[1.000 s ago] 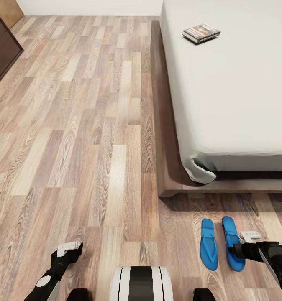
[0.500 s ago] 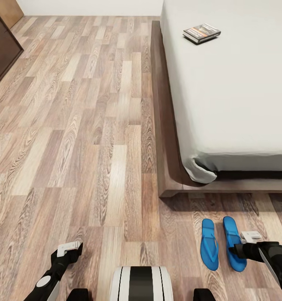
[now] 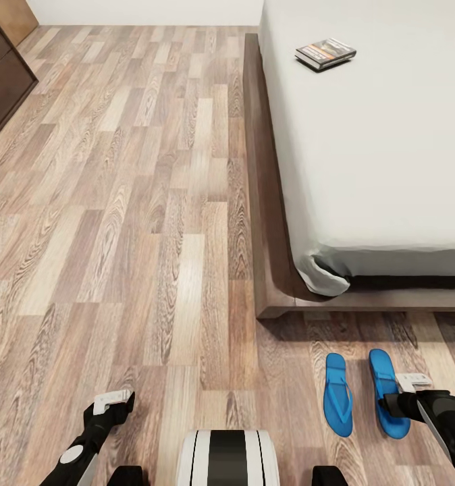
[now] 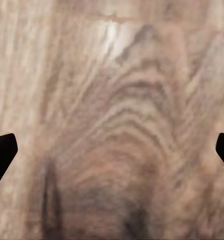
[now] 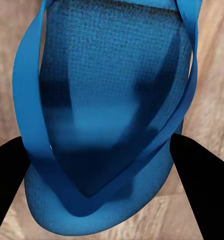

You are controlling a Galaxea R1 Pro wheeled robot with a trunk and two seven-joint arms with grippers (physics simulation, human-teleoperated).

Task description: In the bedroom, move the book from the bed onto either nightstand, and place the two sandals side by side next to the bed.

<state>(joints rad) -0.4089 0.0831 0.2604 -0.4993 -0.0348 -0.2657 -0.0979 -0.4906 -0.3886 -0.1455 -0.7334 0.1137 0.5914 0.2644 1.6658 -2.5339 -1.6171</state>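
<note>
Right tool [image 3: 404,398] straddled the outer sandal [image 3: 388,393], fingers clamped on either side. Sandal's long axis pointed toward the bed [image 3: 264,202], parallel to its mate [image 3: 337,395].

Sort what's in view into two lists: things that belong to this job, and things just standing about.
Job:
- book, on the bed
- left sandal, on the floor
- right sandal, between the right end effector's fingers

Standing about:
- dark cabinet at the far left
- wood floor
</note>
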